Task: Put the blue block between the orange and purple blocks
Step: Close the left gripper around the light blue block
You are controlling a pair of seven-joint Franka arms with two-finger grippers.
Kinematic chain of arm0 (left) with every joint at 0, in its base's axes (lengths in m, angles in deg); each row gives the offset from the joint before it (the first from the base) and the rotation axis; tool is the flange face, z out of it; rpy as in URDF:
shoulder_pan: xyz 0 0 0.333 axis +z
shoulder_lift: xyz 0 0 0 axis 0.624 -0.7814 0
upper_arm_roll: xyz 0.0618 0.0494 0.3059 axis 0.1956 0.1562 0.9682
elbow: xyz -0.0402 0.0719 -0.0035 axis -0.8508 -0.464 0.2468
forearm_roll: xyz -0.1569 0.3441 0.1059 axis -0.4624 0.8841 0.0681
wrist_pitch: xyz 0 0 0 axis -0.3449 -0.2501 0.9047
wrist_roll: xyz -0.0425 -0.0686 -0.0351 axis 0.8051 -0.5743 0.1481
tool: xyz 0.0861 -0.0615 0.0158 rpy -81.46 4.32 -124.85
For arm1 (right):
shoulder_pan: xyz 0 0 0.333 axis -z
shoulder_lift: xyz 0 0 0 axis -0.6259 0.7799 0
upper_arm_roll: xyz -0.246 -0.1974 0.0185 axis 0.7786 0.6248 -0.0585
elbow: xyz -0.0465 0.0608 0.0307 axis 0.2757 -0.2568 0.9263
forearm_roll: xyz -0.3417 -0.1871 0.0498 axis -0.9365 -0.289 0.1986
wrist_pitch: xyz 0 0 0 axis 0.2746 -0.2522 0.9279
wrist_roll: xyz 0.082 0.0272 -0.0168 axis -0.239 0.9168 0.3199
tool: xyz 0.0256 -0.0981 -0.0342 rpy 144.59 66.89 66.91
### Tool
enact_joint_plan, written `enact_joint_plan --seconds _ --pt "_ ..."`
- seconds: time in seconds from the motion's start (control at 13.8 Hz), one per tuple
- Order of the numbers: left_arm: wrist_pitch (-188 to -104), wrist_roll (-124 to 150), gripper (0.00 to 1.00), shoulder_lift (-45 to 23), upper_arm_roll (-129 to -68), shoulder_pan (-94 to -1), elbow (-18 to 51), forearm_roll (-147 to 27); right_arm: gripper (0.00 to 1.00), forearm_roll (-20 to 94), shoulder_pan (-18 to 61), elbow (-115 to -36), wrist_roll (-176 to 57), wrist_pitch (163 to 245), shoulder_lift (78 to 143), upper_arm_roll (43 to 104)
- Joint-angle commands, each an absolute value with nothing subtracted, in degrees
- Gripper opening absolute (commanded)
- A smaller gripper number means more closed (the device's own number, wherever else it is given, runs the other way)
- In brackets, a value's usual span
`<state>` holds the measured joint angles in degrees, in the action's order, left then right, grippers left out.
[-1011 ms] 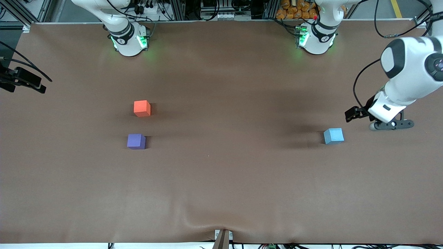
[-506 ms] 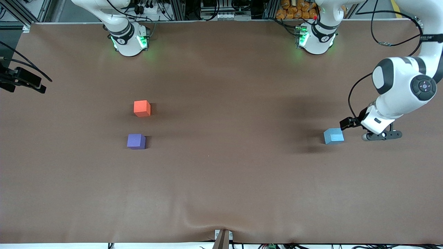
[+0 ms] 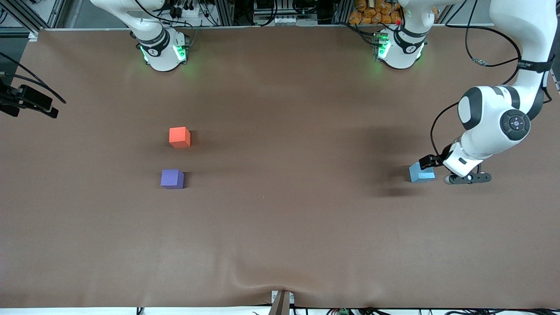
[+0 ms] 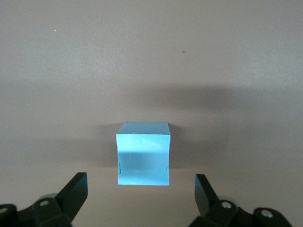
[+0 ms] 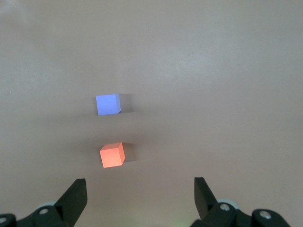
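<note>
Two claws gape empty: left claw above the blue block, right claw waiting.

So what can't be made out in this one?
- Front view: one of the left gripper's fingertips hides part of the blue block.
- Left wrist view: the left gripper is open, but its body is cut off by the frame edge.
- Right gripper: the front and right wrist views show its open fingertips; its height over the orange block and purple block is unclear.
</note>
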<state>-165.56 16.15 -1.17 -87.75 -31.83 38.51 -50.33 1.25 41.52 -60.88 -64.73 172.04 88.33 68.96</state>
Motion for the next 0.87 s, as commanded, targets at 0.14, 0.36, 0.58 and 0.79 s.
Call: enact_joint_plan --seconds 0.14,0.36,0.58,0.79 --pt "-168.24 16.99 1.00 -4.57 -87.95 -30.96 38.52 -50.93 1.00 1.12 42.35 -60.53 -65.51 171.42 88.14 68.11" --pt "-168.42 16.90 1.00 -5.28 -87.95 -30.52 38.43 -51.01 1.00 1.12 42.35 -60.53 -65.51 171.42 88.14 68.11" --pt "-169.21 16.90 1.00 -7.03 -87.95 -30.52 38.17 -51.02 1.00 1.12 42.35 -60.53 -65.51 171.42 88.14 68.11" --pt "-169.56 16.81 1.00 -7.65 -88.04 -30.79 37.99 -51.02 1.00 1.12 42.35 -60.44 -65.51 171.42 88.14 68.11"
